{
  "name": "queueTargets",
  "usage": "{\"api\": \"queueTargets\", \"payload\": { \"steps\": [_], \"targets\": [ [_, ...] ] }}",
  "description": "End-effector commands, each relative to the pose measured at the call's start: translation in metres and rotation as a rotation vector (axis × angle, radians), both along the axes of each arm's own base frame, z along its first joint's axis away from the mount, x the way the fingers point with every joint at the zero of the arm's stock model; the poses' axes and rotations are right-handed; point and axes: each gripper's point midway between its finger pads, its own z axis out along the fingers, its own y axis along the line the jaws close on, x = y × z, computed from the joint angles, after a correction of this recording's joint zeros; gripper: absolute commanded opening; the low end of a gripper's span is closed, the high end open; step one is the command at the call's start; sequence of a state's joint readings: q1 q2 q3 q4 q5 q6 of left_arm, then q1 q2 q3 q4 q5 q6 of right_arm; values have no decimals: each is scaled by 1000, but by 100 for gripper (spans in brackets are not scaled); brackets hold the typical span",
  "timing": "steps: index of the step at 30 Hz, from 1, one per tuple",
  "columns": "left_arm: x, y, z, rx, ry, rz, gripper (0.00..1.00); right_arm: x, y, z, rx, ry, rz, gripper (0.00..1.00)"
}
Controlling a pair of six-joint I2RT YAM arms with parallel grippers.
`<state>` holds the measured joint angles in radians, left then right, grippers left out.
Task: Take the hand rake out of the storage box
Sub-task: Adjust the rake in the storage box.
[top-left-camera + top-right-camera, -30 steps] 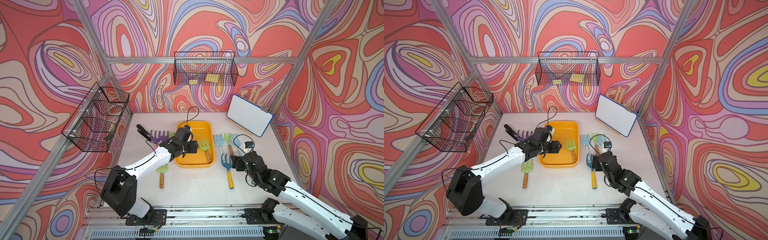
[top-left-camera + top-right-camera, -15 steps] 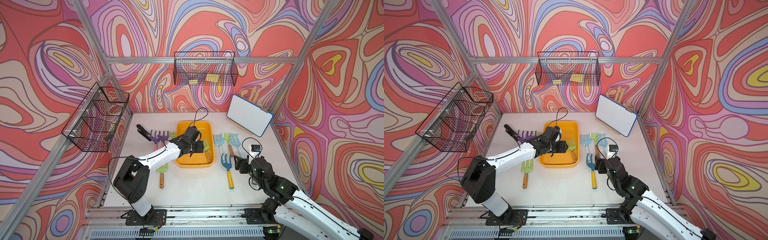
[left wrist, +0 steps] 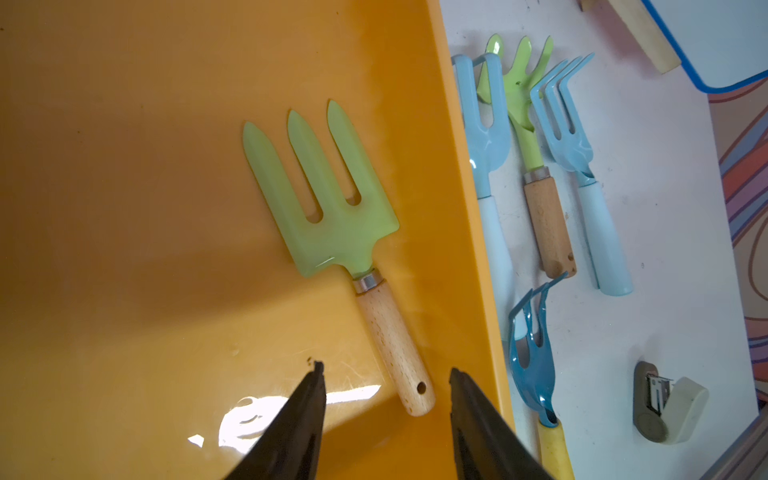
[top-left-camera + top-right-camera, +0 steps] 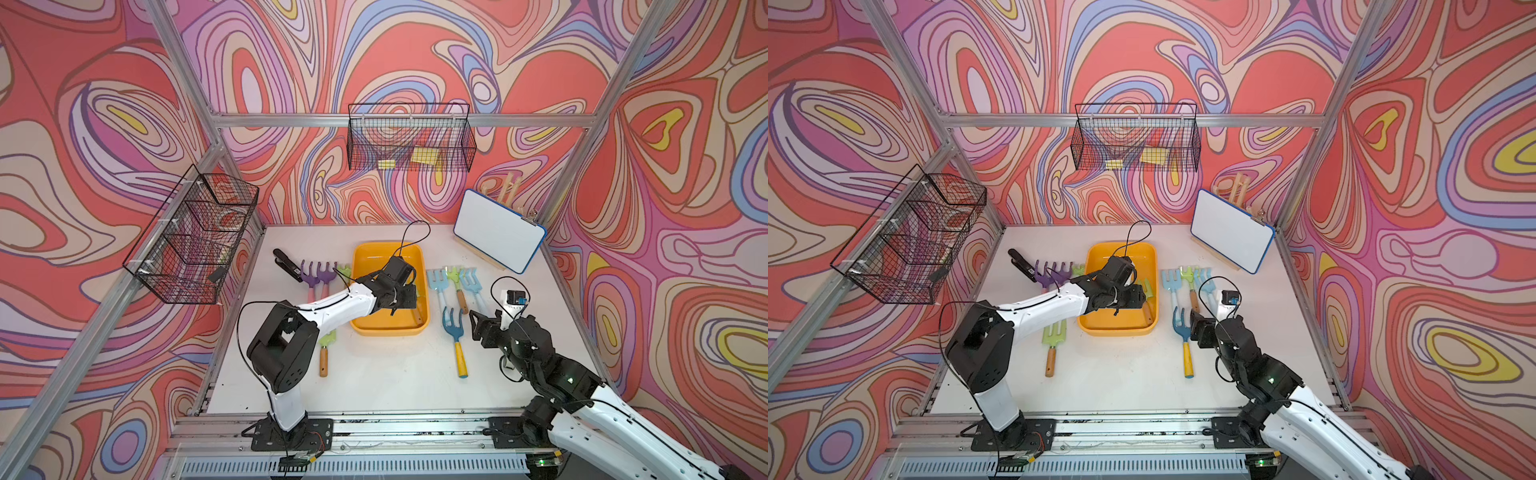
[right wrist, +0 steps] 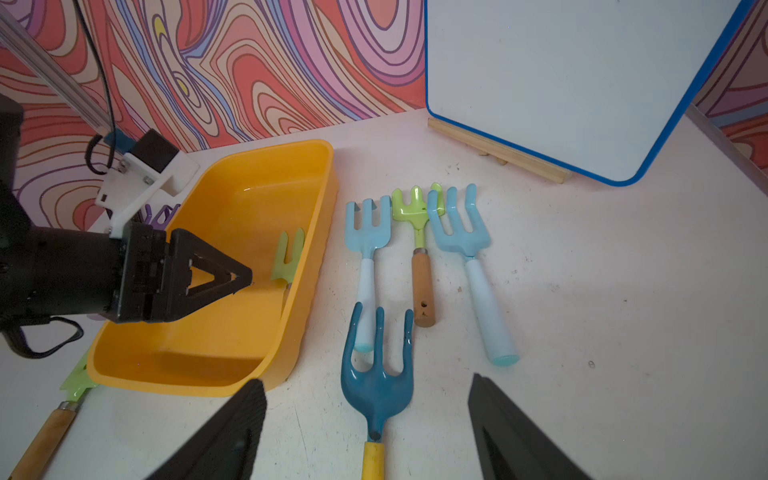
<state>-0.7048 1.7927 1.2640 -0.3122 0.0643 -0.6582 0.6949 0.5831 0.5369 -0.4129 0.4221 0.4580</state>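
The storage box (image 4: 388, 328) is a shallow yellow-orange tray in the middle of the table, seen in both top views (image 4: 1117, 330). In it, along its right wall, lies the hand rake (image 3: 328, 208), pale green with three flat tines and a wooden handle. My left gripper (image 3: 385, 369) is open inside the box. The handle's end sits below its fingertips, touching neither. In a top view the left gripper (image 4: 409, 293) hides most of the rake. My right gripper (image 5: 368, 379) is open above a dark teal rake (image 5: 376, 386) on the table, right of the box.
Light blue rakes (image 4: 436, 282) and a green one (image 4: 457, 282) lie right of the box. Purple rakes (image 4: 318, 274), a black stapler (image 4: 286, 264) and another green rake (image 4: 324, 353) lie left. A whiteboard (image 4: 498, 230) stands back right. Wire baskets (image 4: 409, 137) hang on the walls.
My left gripper has moved right across the box to the rake's handle end, and its jaws have narrowed. The right gripper has hardly shifted.
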Motion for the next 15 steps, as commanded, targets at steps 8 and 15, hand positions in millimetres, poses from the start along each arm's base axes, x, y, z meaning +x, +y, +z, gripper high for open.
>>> {"api": "queueTargets", "payload": {
  "steps": [8,15],
  "targets": [
    [-5,2,-26,66,51,36,51,-2,0,-2,12,4,6,82],
    [-9,-1,-34,71,69,45,51,-3,0,-2,15,1,10,82]
  ]
}}
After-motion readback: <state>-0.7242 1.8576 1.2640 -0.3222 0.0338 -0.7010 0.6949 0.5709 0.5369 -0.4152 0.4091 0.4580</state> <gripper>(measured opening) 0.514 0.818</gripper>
